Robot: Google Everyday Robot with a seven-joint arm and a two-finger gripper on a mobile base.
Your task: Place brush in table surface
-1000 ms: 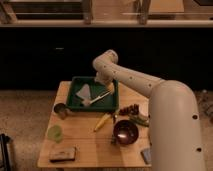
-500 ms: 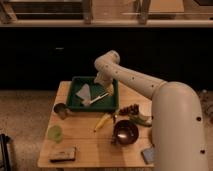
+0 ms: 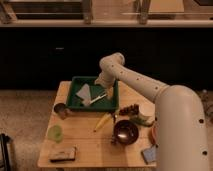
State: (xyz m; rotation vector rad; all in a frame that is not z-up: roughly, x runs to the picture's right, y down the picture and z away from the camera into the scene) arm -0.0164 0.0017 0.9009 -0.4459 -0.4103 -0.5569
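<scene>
The cream-white brush point(image 3: 96, 99) lies slanted in the dark green tray point(image 3: 75, 102) at the back of the light tan wooden table surface point(image 3: 85, 142). A grey-blue wedge-shaped piece point(image 3: 84, 92) lies beside it in the tray. My gripper point(image 3: 106, 93) hangs over the right part of the tray, right at the upper end of the brush. My white arm reaches in from the right.
On the table stand a yellow banana-shaped thing point(image 3: 102, 121), a dark bowl point(image 3: 125, 131), a metal cup point(image 3: 60, 110), a green round item point(image 3: 55, 133), a brown flat item point(image 3: 62, 153), dark grapes point(image 3: 129, 108) and a blue item point(image 3: 148, 154).
My gripper has come down a little toward the brush in the tray. The brush and the other things have not moved.
</scene>
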